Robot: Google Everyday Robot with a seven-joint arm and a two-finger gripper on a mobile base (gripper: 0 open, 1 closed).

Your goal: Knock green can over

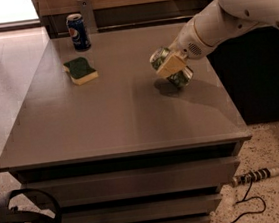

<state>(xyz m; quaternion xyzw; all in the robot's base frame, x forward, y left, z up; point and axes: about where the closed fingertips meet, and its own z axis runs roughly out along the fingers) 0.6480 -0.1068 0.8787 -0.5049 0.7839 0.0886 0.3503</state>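
Back left on the table [105, 122]: blue can [78, 32], upright, close to the rear edge. Just in front of it and apart: sponge [80, 70], lying flat, green side up. To the right of both, a wide bare stretch of tabletop.

Then, right of centre: green can [182, 77], tipped steeply, top leaning up and to the left, lower rim at or just above the surface; impossible to say which. Across its near side, gripper [168, 68], reaching in from the right on a white arm [238, 6]. One tan finger [170, 64] pressed along the can's wall, the other hidden behind, so judged to be pinching the can rather than merely nudging it. Not yet lying on its side, so job judged unfinished.

Risks from here, by judgement only:
- Letting go too gently at this tilt: could rock back upright instead of falling.
- Letting go with a shove: likely to roll, being round and light, with the right edge of the table near and a power strip [260, 175] on the floor beyond.
- Squeezing hard while twisting: dented thin wall.
- Little danger to sponge or blue can, both well apart to the left.
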